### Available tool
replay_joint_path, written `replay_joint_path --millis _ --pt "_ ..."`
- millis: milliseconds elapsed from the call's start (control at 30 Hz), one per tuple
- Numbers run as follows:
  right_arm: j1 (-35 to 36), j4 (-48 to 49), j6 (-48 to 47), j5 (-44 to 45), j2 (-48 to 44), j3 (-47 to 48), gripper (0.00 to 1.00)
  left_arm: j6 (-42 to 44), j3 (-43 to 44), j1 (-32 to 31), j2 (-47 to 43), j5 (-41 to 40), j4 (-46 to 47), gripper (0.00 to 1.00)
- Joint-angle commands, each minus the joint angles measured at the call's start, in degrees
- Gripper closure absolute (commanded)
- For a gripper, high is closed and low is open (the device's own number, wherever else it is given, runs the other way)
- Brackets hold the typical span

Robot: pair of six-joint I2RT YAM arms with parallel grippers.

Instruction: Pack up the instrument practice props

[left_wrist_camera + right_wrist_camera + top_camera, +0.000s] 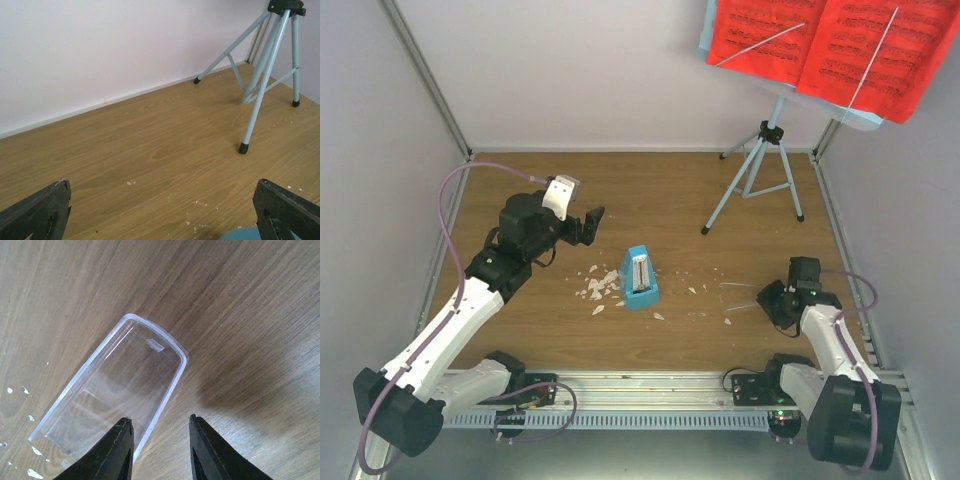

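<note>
I see the clear plastic cover (112, 390) flat on the counter (240, 315), with one end rounded. My right gripper (161, 421) stands narrow over its edge.

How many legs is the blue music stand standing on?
3. On the pale-blue music stand, the back leg points to the back wall, the front leg toward the small blue box, the right leg toward the right wall. None seems hidden.

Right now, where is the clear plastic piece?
The clear piece lies on the table, right side in the top view, between the blue box and the right gripper, its near edge at that gripper's fingertips.
</note>
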Motion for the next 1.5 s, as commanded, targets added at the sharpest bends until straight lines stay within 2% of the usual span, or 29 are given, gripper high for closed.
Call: replay_joint_path --millis 0,200,533,767,1133,1333,1467 --pt "-0.41 2.21 0.23 -0.58 1.24 -1.01 0.67 0.49 -0.58 0.38 -0.89 -0.35 3.17 0.01" --pt "-0.37 3.58 -0.11 -1.08 2.21 -1.61 0.67 0.49 -0.5 0.37 -0.72 -0.37 3.07 0.01" --pt "-0.45 4.84 -1.47 0.13 2.85 -1.88 0.76 0.49 -0.63 0.34 -0.42 -0.38 3.07 0.01" --pt "-0.44 6.0 -2.19 0.32 3.8 -2.1 0.77 0.49 -0.63 0.38 -0.37 -0.34 3.08 0.01" --pt "-0.4 7.56 -3.15 0.32 4.65 -2.97 0.88 0.49 -0.63 0.34 -0.27 -0.12 3.08 0.01" --pt "-0.4 7.29 -3.81 0.3 4.52 -2.64 0.98 0.49 -0.63 0.34 -0.27 0.0 3.09 0.01" --pt "-0.45 7.37 -4.25 0.38 4.41 -2.71 0.98 0.49 -0.63 0.3 -0.19 0.25 3.07 0.01"
